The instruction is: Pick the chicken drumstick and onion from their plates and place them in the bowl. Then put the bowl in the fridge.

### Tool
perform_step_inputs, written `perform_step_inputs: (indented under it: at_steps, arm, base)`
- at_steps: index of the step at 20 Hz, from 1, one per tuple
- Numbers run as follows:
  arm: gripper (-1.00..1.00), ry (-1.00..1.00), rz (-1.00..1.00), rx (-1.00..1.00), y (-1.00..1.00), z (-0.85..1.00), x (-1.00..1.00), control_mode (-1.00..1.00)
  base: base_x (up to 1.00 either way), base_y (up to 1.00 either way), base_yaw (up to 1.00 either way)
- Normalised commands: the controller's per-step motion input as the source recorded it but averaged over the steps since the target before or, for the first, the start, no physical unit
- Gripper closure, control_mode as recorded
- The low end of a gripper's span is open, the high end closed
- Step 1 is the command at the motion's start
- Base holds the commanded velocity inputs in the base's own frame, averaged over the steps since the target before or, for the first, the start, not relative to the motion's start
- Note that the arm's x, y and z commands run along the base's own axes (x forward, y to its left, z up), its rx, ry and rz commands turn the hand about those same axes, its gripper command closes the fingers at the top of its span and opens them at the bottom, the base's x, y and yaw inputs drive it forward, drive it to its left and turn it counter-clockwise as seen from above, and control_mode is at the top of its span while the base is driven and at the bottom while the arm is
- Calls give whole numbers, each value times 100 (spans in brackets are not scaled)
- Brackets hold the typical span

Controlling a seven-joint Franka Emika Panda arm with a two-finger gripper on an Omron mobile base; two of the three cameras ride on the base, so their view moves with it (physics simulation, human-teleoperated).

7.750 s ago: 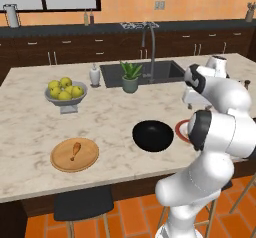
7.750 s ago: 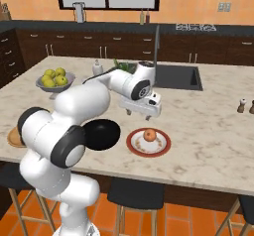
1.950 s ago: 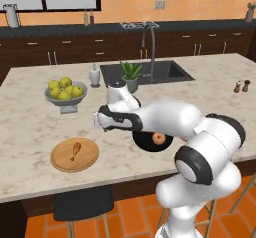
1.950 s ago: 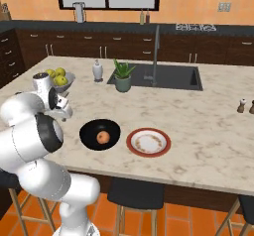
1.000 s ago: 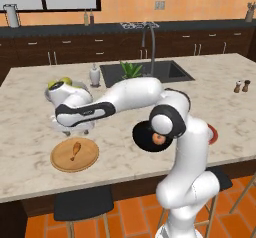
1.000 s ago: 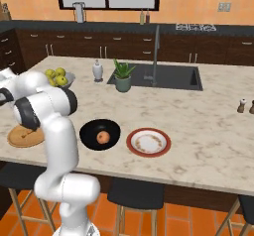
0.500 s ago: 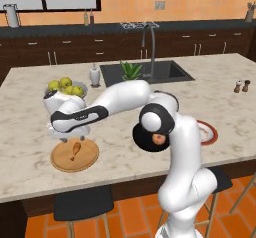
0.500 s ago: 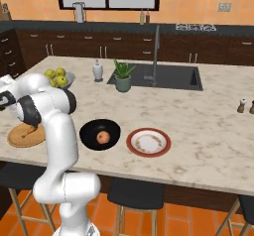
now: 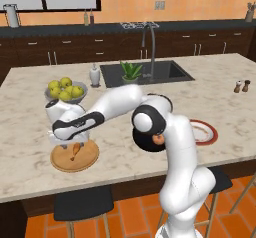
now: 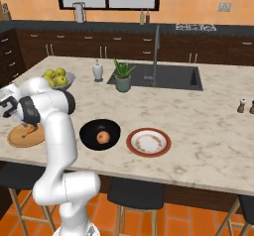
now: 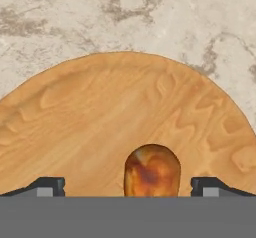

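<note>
While your gripper (image 11: 128, 184) stands fully open and holds nothing, the chicken drumstick (image 11: 151, 169) lies between its fingertips (image 11: 47, 186) on the wooden plate (image 9: 75, 156) (thick end at 12 o'clock). You see the onion (image 10: 103, 137) inside the black bowl (image 10: 99, 134), and the white plate (image 10: 148, 142) at its 3 o'clock.

Non-task items on the counter
Apples (image 9: 65, 88) are heaped in a grey fruit bowl (image 9: 66, 98); a potted plant (image 9: 131, 71) is seen at its 3 o'clock.
</note>
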Motion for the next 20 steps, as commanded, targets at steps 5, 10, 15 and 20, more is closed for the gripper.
perform_step_inputs:
  at_steps: [5,10,15,20]
  arm:
    - [-100,0,0,7,-1,-44,2,-100]
    - [100,0,0,7,-5,-42,0,-100]
    - [100,-1,0,1,0,-6,0,-100]
    - [100,-2,-3,0,-12,35,-24,-100]
  base:
    - [0,0,0]
    - [0,0,0]
    - [0,0,0]
    - [0,0,0]
